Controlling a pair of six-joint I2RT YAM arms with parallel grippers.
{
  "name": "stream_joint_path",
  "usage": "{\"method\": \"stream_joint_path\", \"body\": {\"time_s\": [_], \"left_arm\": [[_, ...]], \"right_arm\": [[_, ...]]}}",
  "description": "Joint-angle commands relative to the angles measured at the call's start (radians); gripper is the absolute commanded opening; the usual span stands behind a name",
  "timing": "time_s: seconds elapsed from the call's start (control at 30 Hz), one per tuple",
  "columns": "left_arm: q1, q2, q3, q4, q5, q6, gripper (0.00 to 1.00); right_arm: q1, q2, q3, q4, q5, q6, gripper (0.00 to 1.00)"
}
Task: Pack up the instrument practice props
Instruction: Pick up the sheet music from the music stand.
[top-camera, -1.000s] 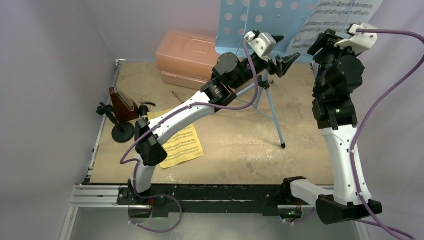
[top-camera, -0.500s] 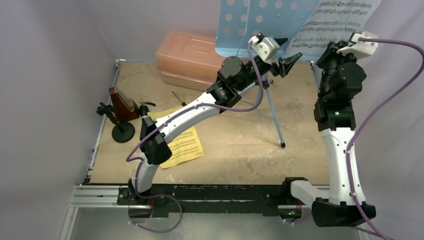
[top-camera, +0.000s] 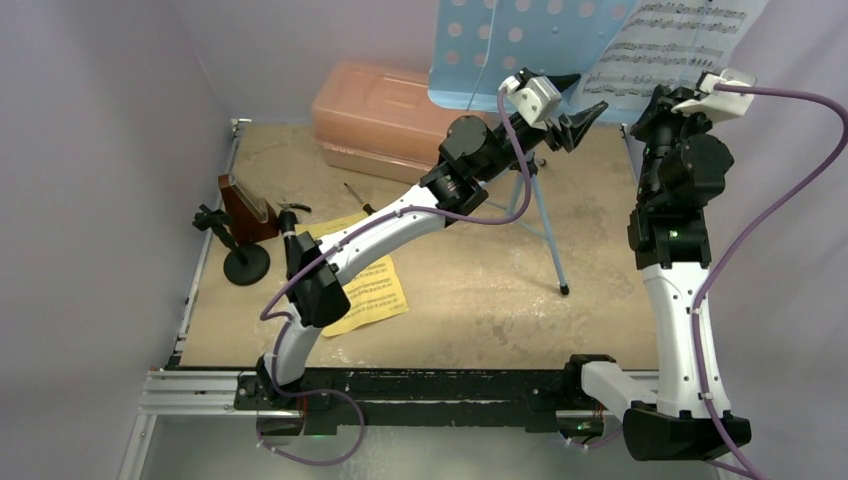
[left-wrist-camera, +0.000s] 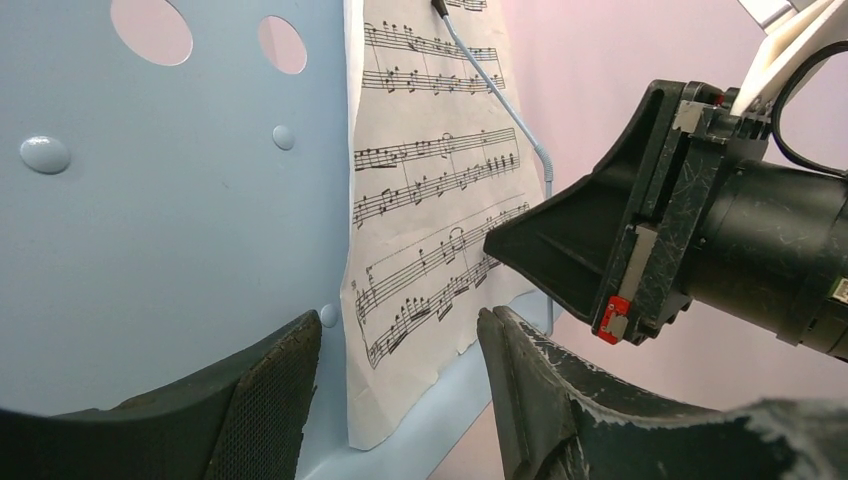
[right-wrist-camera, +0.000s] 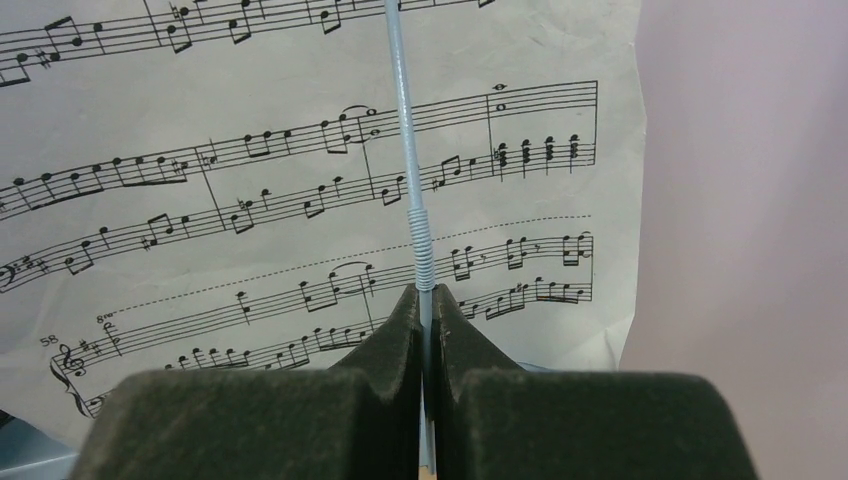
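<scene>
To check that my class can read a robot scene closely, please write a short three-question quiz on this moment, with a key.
1. True or false: the right end effector is shut on the thin wire page holder of the music stand.
2. Multiple choice: where is the yellow sheet-music page? A) flat on the table, below the left arm; B) propped on the music stand; C) pinched in the right end effector.
3. Short answer: what stands just beside the wooden metronome?

Key: 1 true. 2 A. 3 the black pipe with round base.
</scene>
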Motion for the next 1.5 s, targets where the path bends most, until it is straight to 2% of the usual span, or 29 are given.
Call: {"method": "stream_joint_path", "body": {"time_s": [0.0, 0.07, 0.1, 0.23, 0.37, 0.8, 1.1, 1.47], "left_arm": [[0.008, 0.016, 0.041, 0.066, -0.054, 0.048, 0.60], [0.008, 0.020, 0.039, 0.084, -0.058, 0.055, 0.58], [0.007, 0.022, 0.039, 0.089, -0.059, 0.057, 0.54], [0.007, 0.018, 0.028, 0.100, -0.053, 0.053, 0.24], [0.002, -0.017, -0.011, 0.124, -0.045, 0.059, 0.00], [-0.031, -0.225, -0.267, 0.233, -0.116, 0.131, 0.00], [-0.033, -0.298, -0.346, 0.217, -0.209, 0.173, 0.00], [-0.034, -0.501, -0.534, 0.185, -0.267, 0.202, 0.00]], "right_arm": [[0.008, -0.004, 0.000, 0.063, -0.084, 0.027, 0.00], [0.008, -0.001, 0.000, 0.063, -0.089, 0.028, 0.00], [0.008, 0.000, 0.000, 0.063, -0.092, 0.030, 0.00], [0.007, -0.002, 0.000, 0.064, -0.097, 0.034, 0.00], [0.007, -0.010, -0.007, 0.067, -0.088, 0.035, 0.00], [0.007, -0.048, -0.035, 0.089, -0.028, 0.048, 0.00], [0.008, -0.068, -0.049, 0.097, 0.014, 0.058, 0.00], [0.008, -0.061, -0.047, 0.092, 0.013, 0.054, 0.00]]}}
